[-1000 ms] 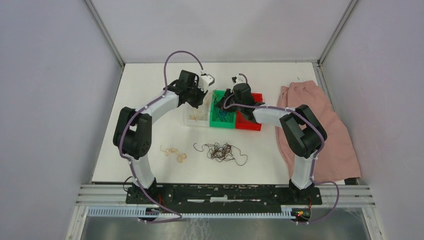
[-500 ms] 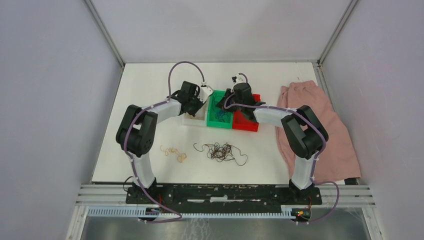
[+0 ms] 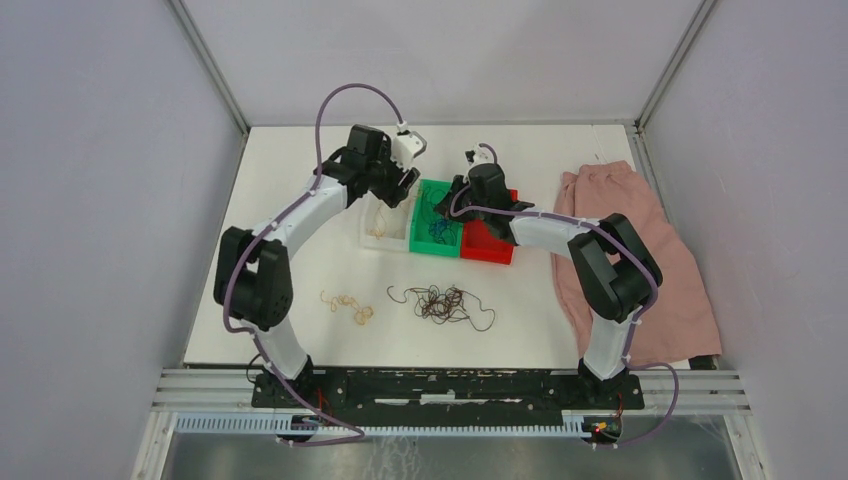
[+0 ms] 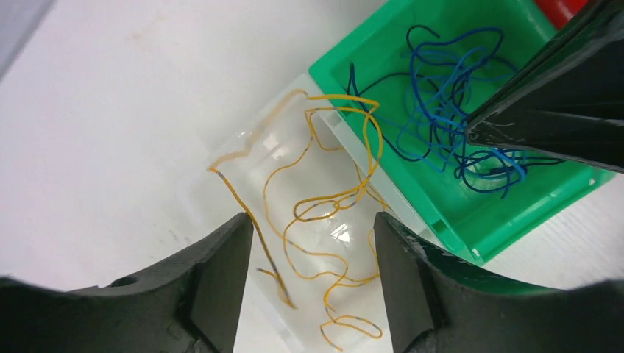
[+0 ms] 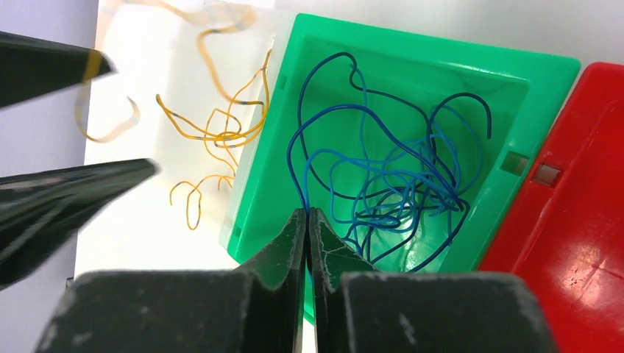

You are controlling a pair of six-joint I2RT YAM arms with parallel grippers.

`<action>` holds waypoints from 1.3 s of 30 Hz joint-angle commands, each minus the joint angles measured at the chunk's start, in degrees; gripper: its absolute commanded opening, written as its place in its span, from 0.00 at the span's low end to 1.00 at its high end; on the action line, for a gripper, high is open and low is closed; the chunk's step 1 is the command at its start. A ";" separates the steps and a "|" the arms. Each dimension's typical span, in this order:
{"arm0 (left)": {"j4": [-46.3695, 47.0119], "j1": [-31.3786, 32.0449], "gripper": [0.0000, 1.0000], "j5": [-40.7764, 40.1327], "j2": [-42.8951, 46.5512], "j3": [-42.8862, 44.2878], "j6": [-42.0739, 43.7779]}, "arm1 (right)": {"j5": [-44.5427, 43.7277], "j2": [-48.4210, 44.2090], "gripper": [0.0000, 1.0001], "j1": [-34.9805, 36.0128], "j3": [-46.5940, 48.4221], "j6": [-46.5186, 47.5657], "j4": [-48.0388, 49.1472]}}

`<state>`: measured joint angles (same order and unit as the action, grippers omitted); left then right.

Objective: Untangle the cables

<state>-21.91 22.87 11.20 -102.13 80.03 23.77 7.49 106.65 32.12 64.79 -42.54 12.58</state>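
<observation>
Most of the view from above is the white bench [image 3: 300, 180], with a pink cloth [image 3: 640, 250] draped over its 3 o'clock edge. Toward 12 o'clock from the bench's middle, three containers stand touching in a row: a clear tray [image 3: 372, 238], a green bin [image 3: 438, 250] and a red bin [image 3: 488, 247]. At 6 o'clock from them lies the dark brown tangle [image 3: 445, 303], not yet sorted. At its 9 o'clock, apart from it, is a small yellow-tan clump [image 3: 350, 307].

The left pincer [image 4: 313, 287] has just changed. A second ago it was clamped shut low over the clear tray; now its jaws stand well apart with a yellow strand still between them, and its arm has lifted toward 12 o'clock. Below the gap, yellow strands [image 4: 324, 198] lie looped in the tray, one arching over the wall toward the green bin. I judge that a yellow strand is just being dropped off, which will leave this arm free to fetch another.

The right pincer [image 5: 307, 228] is closed tight, its tips just above the blue strands [image 5: 383, 184] heaped in the green bin. One blue strand runs up to the tips, but I cannot tell whether it is nipped.

Sorting by colour looks partly done, and the brown tangle and the clump on the bench seem the larger share left.
</observation>
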 commanded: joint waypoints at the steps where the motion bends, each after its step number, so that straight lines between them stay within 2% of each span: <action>1: -6.25 -0.29 0.73 1.15 4.78 3.61 1.61 | -0.71 -2.46 0.07 -0.08 1.09 1.17 0.19; 3: -8.74 -0.38 0.81 0.09 5.63 4.07 2.48 | -0.88 -2.40 0.08 -0.05 1.21 1.45 -0.21; 5: -9.83 -0.49 0.83 -0.59 6.40 3.65 3.09 | -1.05 -2.41 0.08 -0.08 1.31 1.76 -0.53; 8: -10.99 -1.02 0.83 0.83 7.18 2.98 1.75 | -1.26 -2.49 0.08 -0.13 1.44 2.06 -0.91; 14: -11.52 -2.74 0.78 11.10 6.81 2.27 -5.46 | -1.55 -3.02 0.09 -0.12 0.80 2.52 -1.15; 20: -8.35 -3.92 0.82 12.71 7.12 1.03 -10.81 | -1.77 -3.31 0.09 -0.12 0.60 2.90 -1.22; 25: -10.06 -6.61 0.83 14.69 8.42 4.51 -12.65 | -2.10 -3.14 0.11 -0.09 1.05 2.92 -1.54; 26: -10.48 -7.52 0.83 15.04 8.83 5.20 -12.67 | -2.19 -3.12 0.13 -0.10 1.20 2.93 -1.74; 29: -11.78 -11.00 0.86 16.12 10.70 6.42 -11.37 | -2.70 -3.64 0.31 -0.11 1.13 3.00 -2.37; 33: -17.05 -16.37 0.87 18.91 14.21 3.78 -3.16 | -3.02 -6.69 0.46 -0.08 0.59 5.41 -3.55; 35: -19.56 -18.66 0.85 19.16 15.84 0.90 1.17 | -4.07 -8.74 0.56 0.06 0.72 6.93 -5.19; 39: -22.07 -23.91 0.78 21.28 18.65 -4.69 6.19 | -7.30 -12.90 0.66 0.78 0.98 9.45 -8.42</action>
<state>-38.65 2.50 27.79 -86.26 79.35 21.74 3.92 100.18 32.25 64.79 -36.91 5.61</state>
